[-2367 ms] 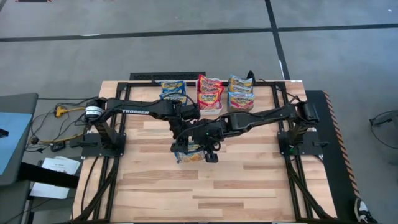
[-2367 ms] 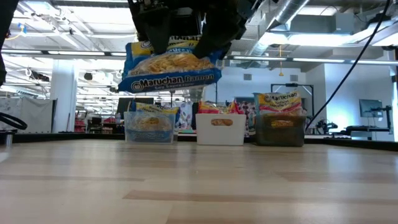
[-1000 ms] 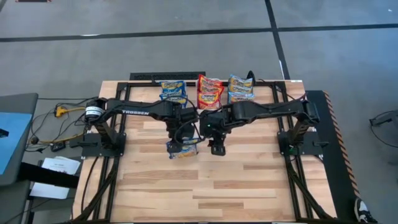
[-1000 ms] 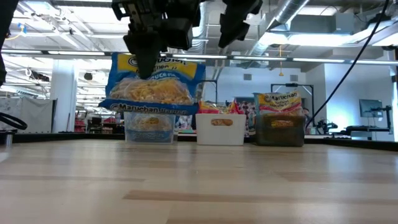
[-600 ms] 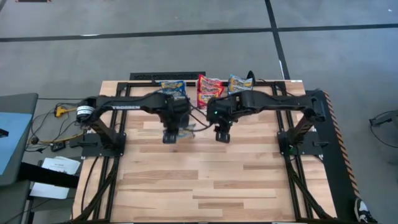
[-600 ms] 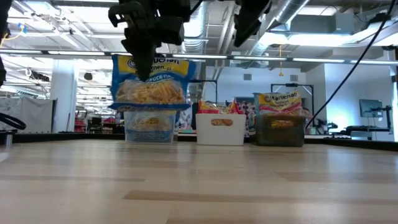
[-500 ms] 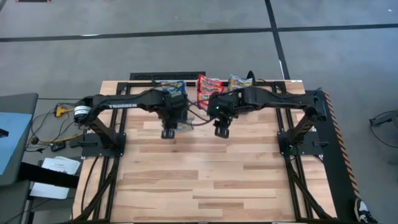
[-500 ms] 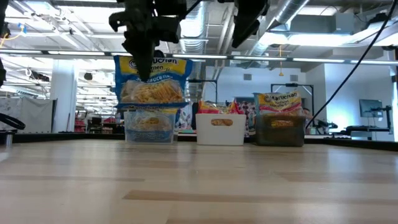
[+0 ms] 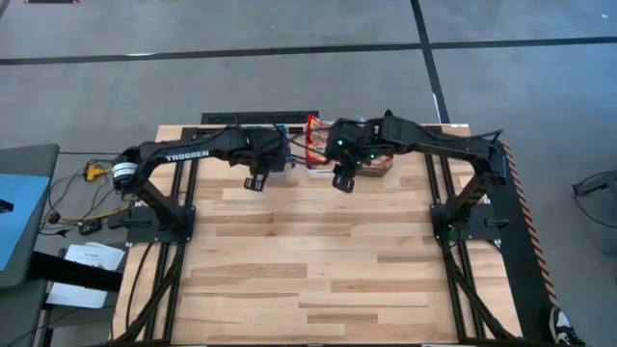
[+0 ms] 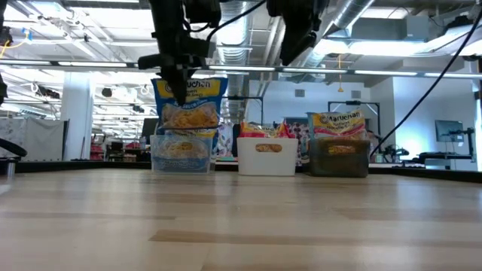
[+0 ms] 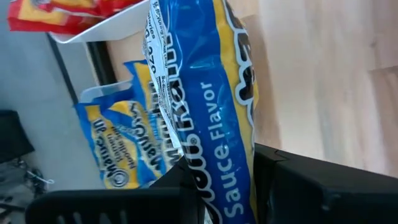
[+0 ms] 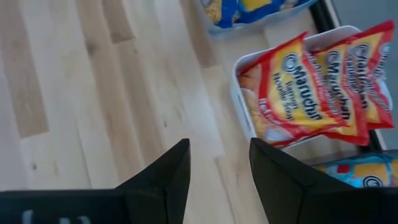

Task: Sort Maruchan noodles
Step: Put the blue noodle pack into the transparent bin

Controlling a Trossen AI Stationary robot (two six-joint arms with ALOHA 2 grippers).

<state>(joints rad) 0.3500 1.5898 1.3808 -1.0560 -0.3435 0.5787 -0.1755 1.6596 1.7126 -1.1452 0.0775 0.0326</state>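
At the far left of the row of bins, the left gripper [image 10: 179, 89] is clenched on the top edge of a blue-and-yellow packet [image 10: 188, 104], which hangs upright just above the clear bin [image 10: 181, 154]; from above, that gripper [image 9: 256, 179] sits at the bin's near side with the packet mostly hidden beneath the arm. The left wrist view shows the held packet [image 11: 214, 112] pinched between the dark fingers, with like-coloured packets [image 11: 121, 146] already standing in the bin behind it. The main risk, as I judge it, is in the drop: the packet dangles from one edge, so if the fingers let go while it is over the bin's near wall it could catch the rim and tip out onto the wooden table [image 9: 318, 260]. The packets already inside stand tall and crowd the opening, so a new one may ride on top and slide off. Next along, the white bin [image 12: 249, 99] holds red-and-yellow packets [image 12: 311, 87] leaning above its rim; a sideways swing of the hanging packet could send it there, spoiling the sort. The right gripper [image 12: 217, 165], fingers apart and holding nothing, hovers over the table near the white bin [image 10: 266, 156], close enough to the left arm that a careless move might bring the two together. Farthest right, the dark bin [image 10: 339, 158] holds its blue-and-orange packets [image 10: 339, 120] and looks out of harm's way.
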